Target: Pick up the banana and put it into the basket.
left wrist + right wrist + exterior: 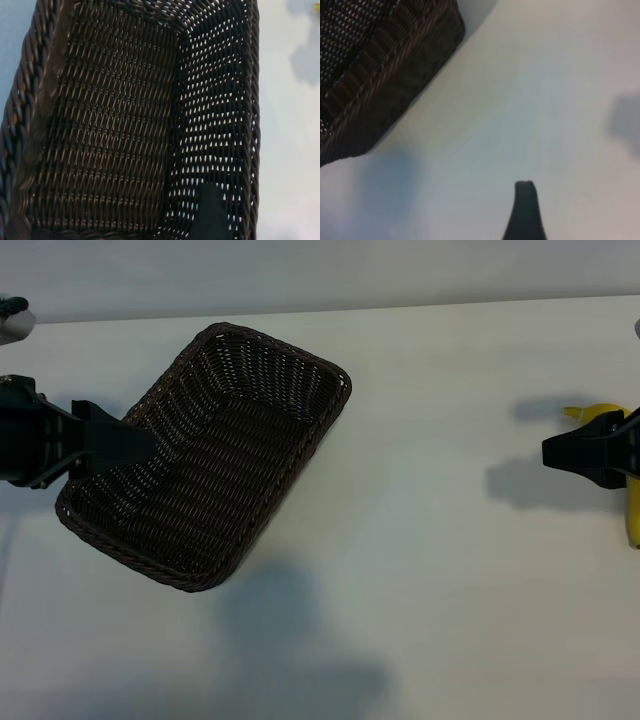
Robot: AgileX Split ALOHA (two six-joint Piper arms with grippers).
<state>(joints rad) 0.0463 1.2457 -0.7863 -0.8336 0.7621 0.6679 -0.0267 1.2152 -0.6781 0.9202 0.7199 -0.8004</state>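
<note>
The dark brown wicker basket (215,455) lies slanted on the white table, left of the middle, with nothing inside it. My left gripper (135,443) hangs over its left corner; one dark finger (210,215) shows inside, against the basket wall (220,100), and holds nothing. The yellow banana (602,413) lies at the far right edge, mostly hidden under my right gripper (560,452), which hovers above it, closed. In the right wrist view one finger (525,210) stands over bare table, with a basket corner (385,65) farther off and no banana.
Between the basket and the banana stretches a wide span of white table (440,490). The table's far edge (400,308) runs along the top of the exterior view. A white rounded object (12,322) sits at the upper left corner.
</note>
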